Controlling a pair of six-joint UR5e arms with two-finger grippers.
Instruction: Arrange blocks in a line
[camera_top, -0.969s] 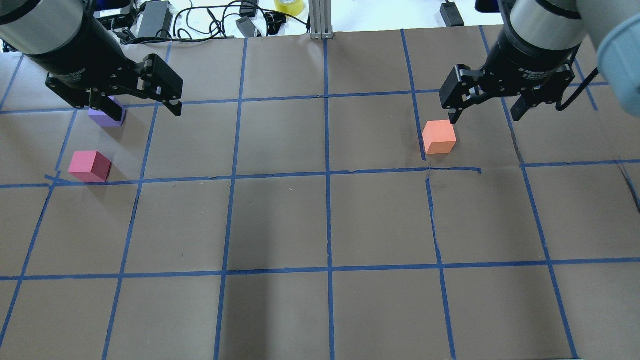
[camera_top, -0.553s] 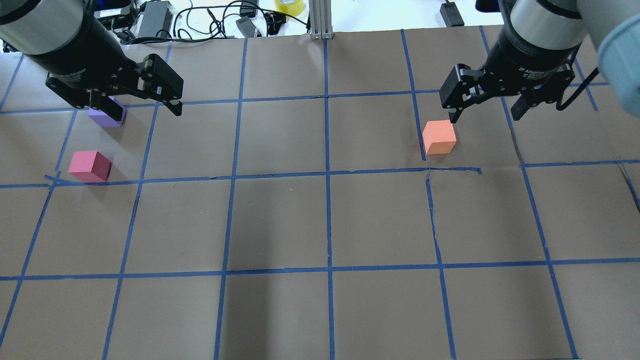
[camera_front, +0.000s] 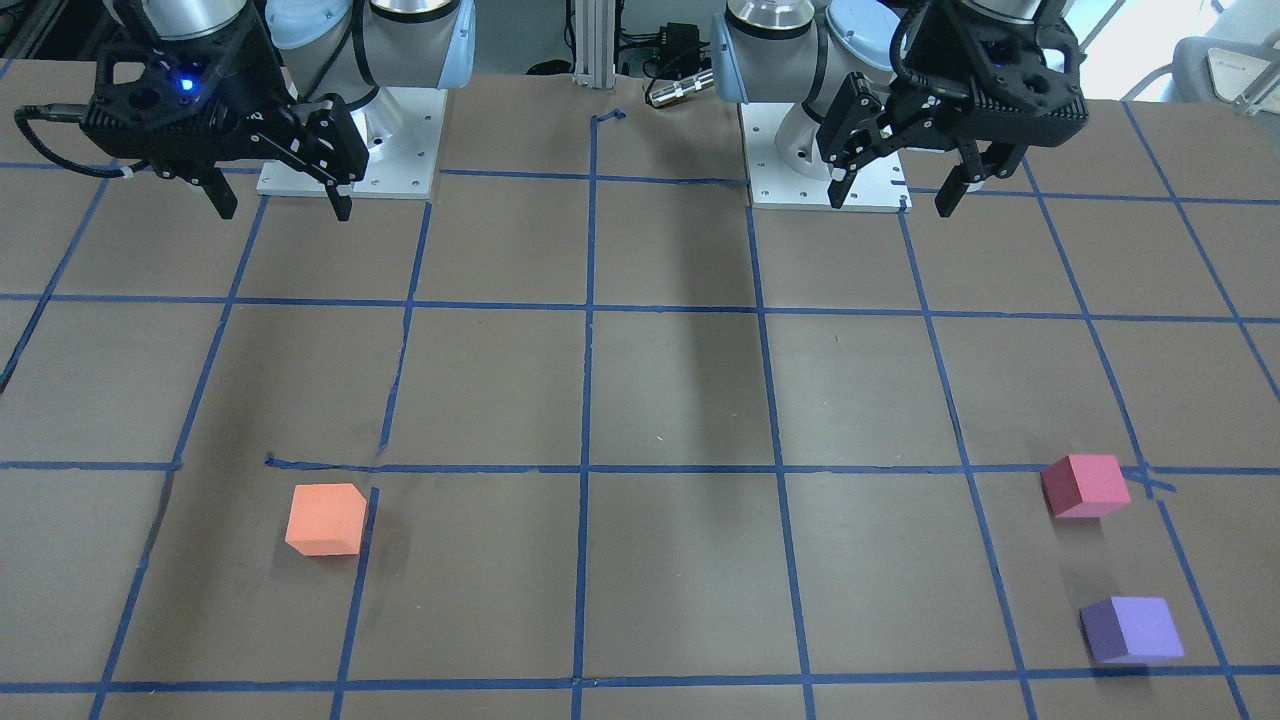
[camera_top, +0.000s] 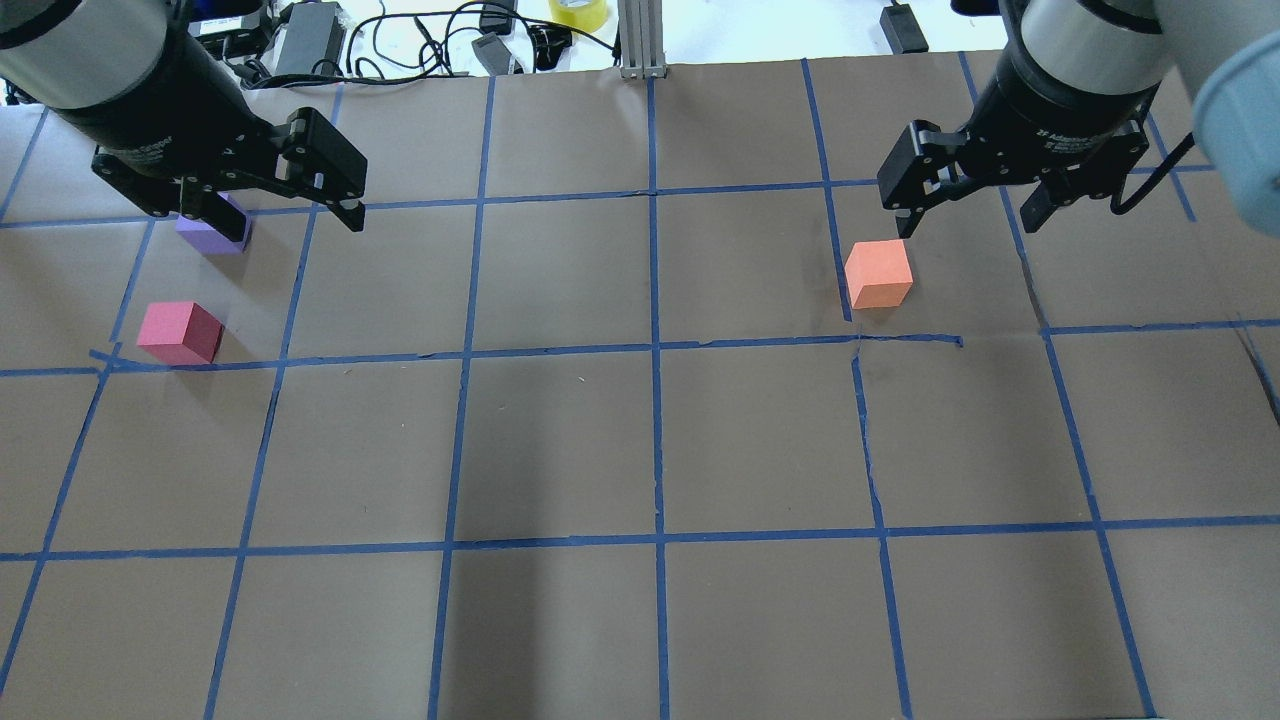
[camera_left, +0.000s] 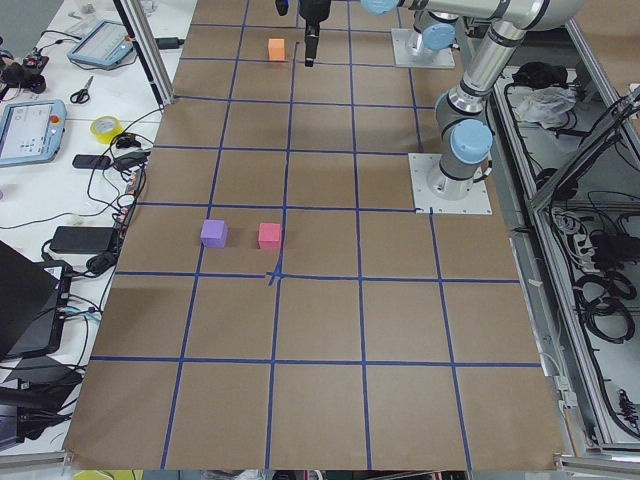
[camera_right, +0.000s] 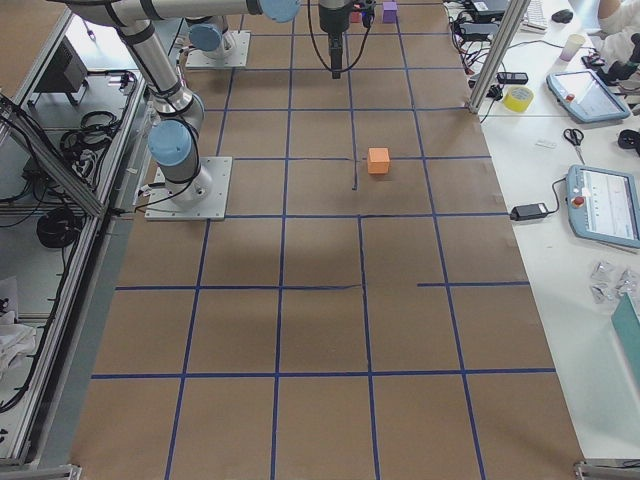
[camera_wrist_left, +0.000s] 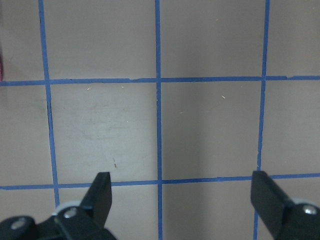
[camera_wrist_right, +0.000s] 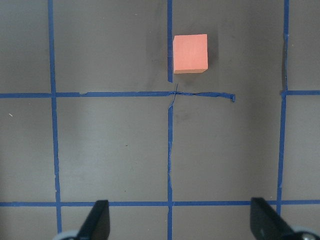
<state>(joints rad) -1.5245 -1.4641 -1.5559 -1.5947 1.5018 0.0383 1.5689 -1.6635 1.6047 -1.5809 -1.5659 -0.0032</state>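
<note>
Right gripper (camera_top: 968, 222): fingers spread wide, nothing between them, carried clear above the table (camera_top: 560, 440). The orange block (camera_top: 878, 273) sits on the paper well ahead of this gripper, almost on its centre line in the wrist view and square to it. Left gripper (camera_top: 278, 215): likewise spread and empty. The pinkish-red block (camera_front: 1085, 485) lies ahead of it and off to its left, with the purple block (camera_front: 1132, 629) farther out again; the two are near each other but apart. Assessment: the cubes look matte and foam-like, so probably very light, slightly yielding and not slippery. Take each across two opposite flat faces at mid-height with modest closure, since a stray fingertip would easily shove one aside.
</note>
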